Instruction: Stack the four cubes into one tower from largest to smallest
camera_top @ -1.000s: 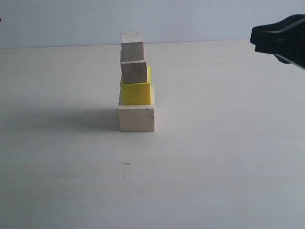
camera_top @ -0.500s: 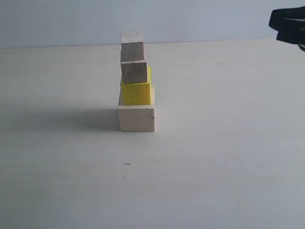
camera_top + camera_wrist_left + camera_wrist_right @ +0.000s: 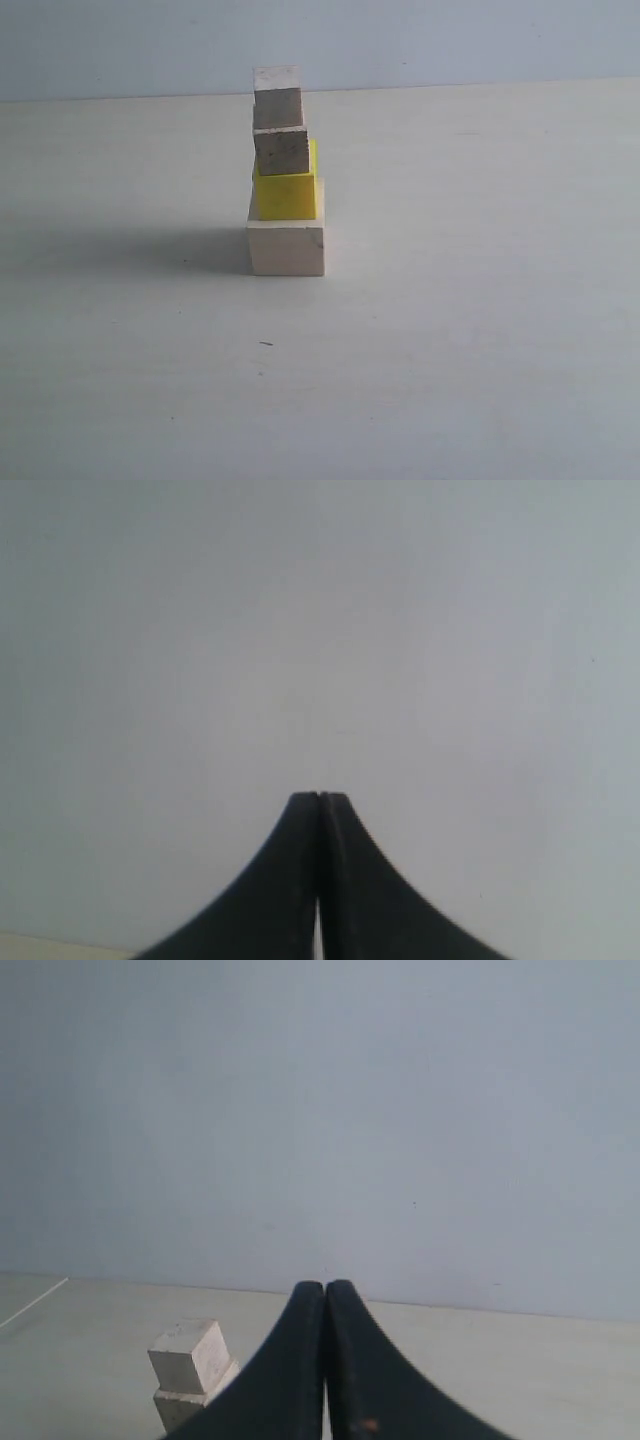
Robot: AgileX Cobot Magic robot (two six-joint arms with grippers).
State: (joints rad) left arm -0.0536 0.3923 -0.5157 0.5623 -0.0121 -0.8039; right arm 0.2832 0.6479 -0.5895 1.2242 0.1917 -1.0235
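**Tower up, both hands clear**

Exterior: the whole tower (image 3: 285, 185) stands on the worktop (image 3: 480, 300). Pale cube (image 3: 287, 248) at base, yellow cube (image 3: 288, 200) on it, two small cubes (image 3: 281, 152) above, slightly offset. Hands show only in the wrist views.

Right wrist: right hand (image 3: 325, 1285) pressed together, apart from the tower; its black fingers hide all but the top cube (image 3: 190, 1357) and part of the next.

Left wrist: left hand (image 3: 318, 798) pressed together, facing the wall (image 3: 300, 630).

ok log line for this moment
tower bottom-up: pale large cube, yellow cube, lower small cube, top small cube | left gripper: shut, empty | right gripper: shut, empty
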